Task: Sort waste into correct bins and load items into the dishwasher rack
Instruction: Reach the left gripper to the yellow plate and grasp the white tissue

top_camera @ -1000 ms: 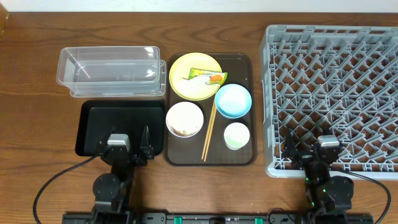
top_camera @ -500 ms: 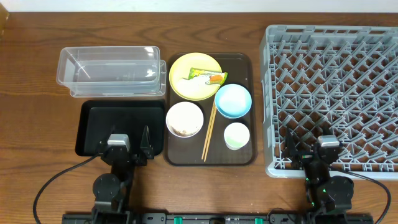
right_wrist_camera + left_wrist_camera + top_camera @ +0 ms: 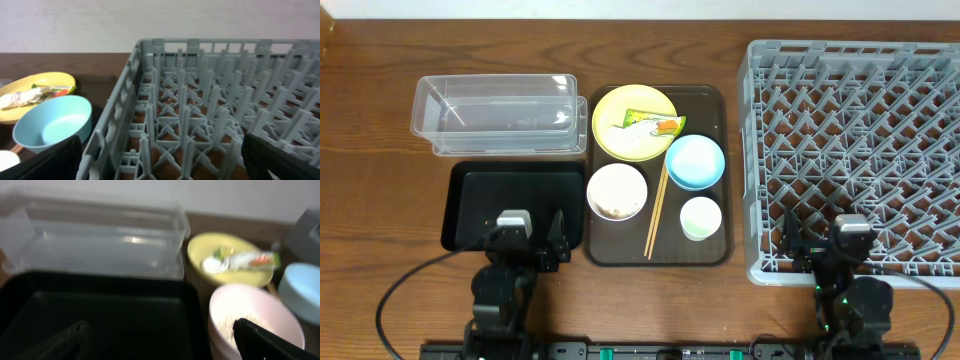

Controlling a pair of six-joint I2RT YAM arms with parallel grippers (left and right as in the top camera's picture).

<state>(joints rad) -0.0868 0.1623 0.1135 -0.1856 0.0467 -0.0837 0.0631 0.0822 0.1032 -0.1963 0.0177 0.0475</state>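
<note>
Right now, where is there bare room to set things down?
The rack, black tray and tub hold nothing. Bare table lies left of the tub and black tray; only a narrow strip separates brown tray and rack. The brown tray is crowded.

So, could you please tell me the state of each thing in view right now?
Clear plastic tub, empty.
Black tray, empty.
Dishwasher rack, empty.
Yellow plate, holding the crinkled wrapper.
White bowl, upright, rice grains inside.
Light blue bowl, upright, empty.
Small white cup, upright.
Chopsticks, lying flat on the brown serving tray.
Left gripper, open, empty.
Right gripper, open, empty.
</note>
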